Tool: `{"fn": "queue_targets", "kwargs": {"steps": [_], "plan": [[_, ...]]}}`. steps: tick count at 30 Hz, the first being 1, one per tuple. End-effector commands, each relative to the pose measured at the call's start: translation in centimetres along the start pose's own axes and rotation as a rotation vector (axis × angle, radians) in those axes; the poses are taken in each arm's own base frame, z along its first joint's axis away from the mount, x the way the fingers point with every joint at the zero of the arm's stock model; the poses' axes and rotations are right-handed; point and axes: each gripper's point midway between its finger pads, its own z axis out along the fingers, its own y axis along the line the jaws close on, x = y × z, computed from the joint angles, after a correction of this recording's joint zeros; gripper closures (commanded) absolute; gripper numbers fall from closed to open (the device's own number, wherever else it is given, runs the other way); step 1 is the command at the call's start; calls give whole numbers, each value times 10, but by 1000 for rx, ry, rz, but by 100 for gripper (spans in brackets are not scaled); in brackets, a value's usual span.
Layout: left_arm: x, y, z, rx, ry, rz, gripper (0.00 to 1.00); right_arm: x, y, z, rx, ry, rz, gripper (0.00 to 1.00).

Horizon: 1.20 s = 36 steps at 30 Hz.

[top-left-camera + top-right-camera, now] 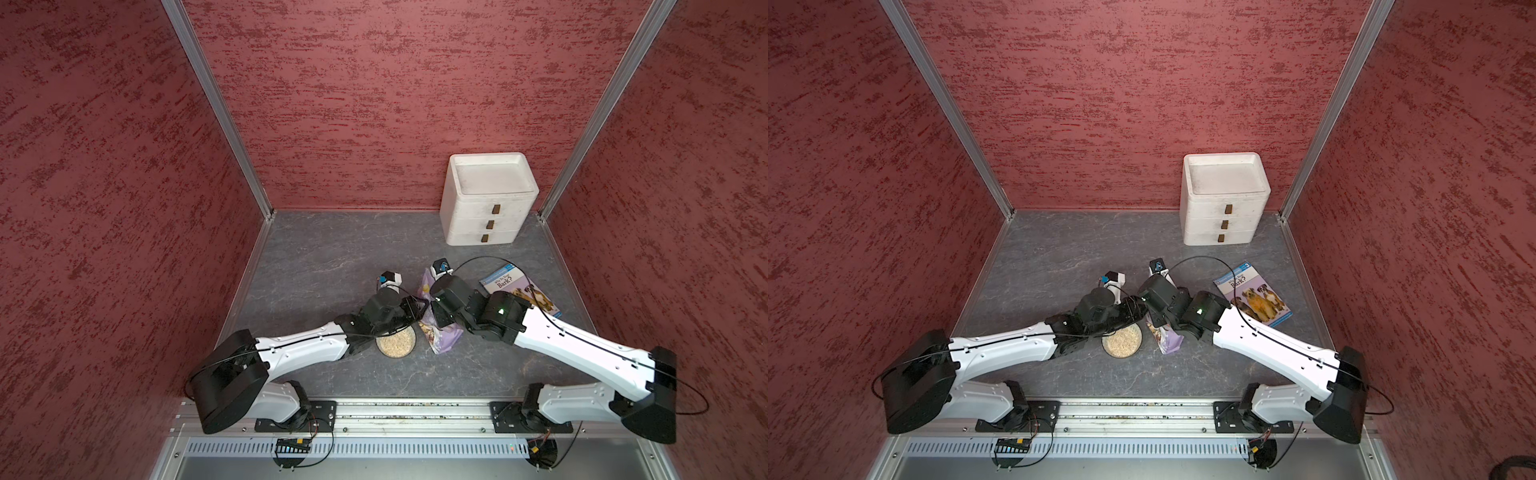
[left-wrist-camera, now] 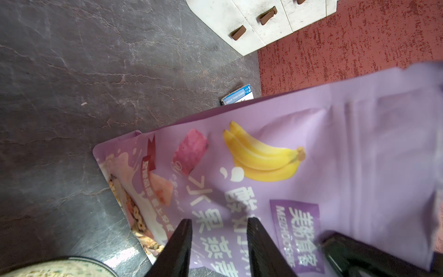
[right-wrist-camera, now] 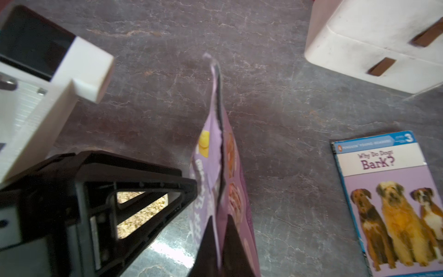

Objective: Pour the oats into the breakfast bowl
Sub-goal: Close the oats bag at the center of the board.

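Note:
The breakfast bowl [image 1: 409,353] [image 1: 1137,348] stands near the table's front middle with pale oats [image 1: 395,343] [image 1: 1122,341] lying in it. Just right of it stands the lilac oats pouch [image 1: 446,338] [image 1: 1172,341], whose printed face fills the left wrist view [image 2: 335,148]. My right gripper [image 3: 219,227] [image 1: 437,319] is shut on the pouch's top edge [image 3: 217,100]. My left gripper [image 2: 219,221] [image 1: 417,309] is open, its fingertips [image 2: 184,230] close against the pouch's face, with nothing between them. The bowl's rim [image 2: 96,261] shows at a corner of the left wrist view.
A white three-drawer box [image 1: 486,199] [image 1: 1223,199] [image 3: 374,40] stands at the back right against the wall. A blue dog book [image 1: 519,291] [image 1: 1254,295] [image 3: 388,199] lies flat to the right of the pouch. Red walls enclose three sides.

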Motion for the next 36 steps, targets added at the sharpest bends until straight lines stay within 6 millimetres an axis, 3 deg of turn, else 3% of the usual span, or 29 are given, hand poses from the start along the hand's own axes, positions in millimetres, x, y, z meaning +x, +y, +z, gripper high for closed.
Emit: {"fn": "queue_targets", "kwargs": {"steps": [1, 8, 9, 11, 15, 19, 20, 21, 31, 33, 36], "plan": [[-1, -1, 0, 6, -14, 6, 59, -21, 3, -3, -9, -52, 22, 100], [-1, -2, 2, 9, -13, 7, 58, -27, 0, -6, -13, -89, 55, 100], [-1, -2, 2, 11, -12, 8, 59, -26, -2, -4, -3, -79, 58, 96], [0, -2, 2, 13, -9, 6, 59, -24, -2, 0, 8, -63, 55, 78], [0, -2, 2, 14, -7, 6, 59, -26, 1, 5, -2, -67, 54, 75], [0, -2, 3, 12, -8, 5, 59, -32, 2, 10, -4, -73, 49, 81], [1, -1, 3, 11, -6, 5, 59, -33, 3, 11, -4, -73, 46, 87], [1, -2, 3, 12, -6, 4, 59, -34, 3, 12, -3, -72, 45, 100], [1, -1, 4, 13, -3, 5, 59, -39, -2, 11, -3, -89, 84, 100], [2, 0, 4, 11, -2, 6, 59, -39, -1, 15, -1, -76, 83, 82], [2, 0, 5, 11, 0, 5, 59, -41, 0, 18, -7, -79, 78, 75]]}}
